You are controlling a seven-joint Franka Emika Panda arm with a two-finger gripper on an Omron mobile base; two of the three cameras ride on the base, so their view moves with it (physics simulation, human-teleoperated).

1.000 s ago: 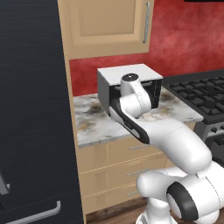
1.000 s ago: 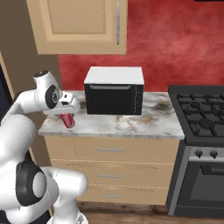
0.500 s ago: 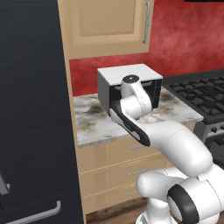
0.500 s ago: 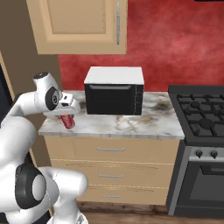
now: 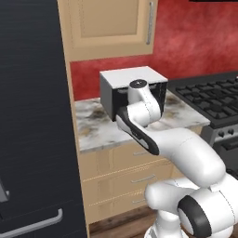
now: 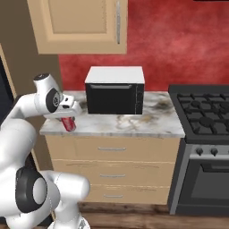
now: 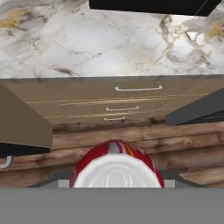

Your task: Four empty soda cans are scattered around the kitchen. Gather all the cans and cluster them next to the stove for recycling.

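A red soda can (image 6: 68,123) is gripped by the tool (image 6: 69,117) at the left end of the marble tabletop (image 6: 134,123), near its front edge, in the right base view. The can is seen just below the white hand, upright or nearly so; whether its base touches the marble or hangs just above it cannot be told. In the hand view the same can (image 7: 116,164) is seen end-on, its silver top ringed by red with white markings, lying at the bottom of the picture where the tool's fingers close in on it (the finger tips themselves are hidden behind it). Beyond it, in that view, the tabletop's front edge and the drawer fronts (image 7: 131,100) below are seen.

A black microwave (image 6: 114,94) with a white top stands on the tabletop, to the right of the can and apart from it. The stove (image 6: 203,112), with its black grates and front knobs, adjoins the tabletop's right end, well apart from the can. In the left base view the arm's wrist is seen in front of the microwave (image 5: 132,86).
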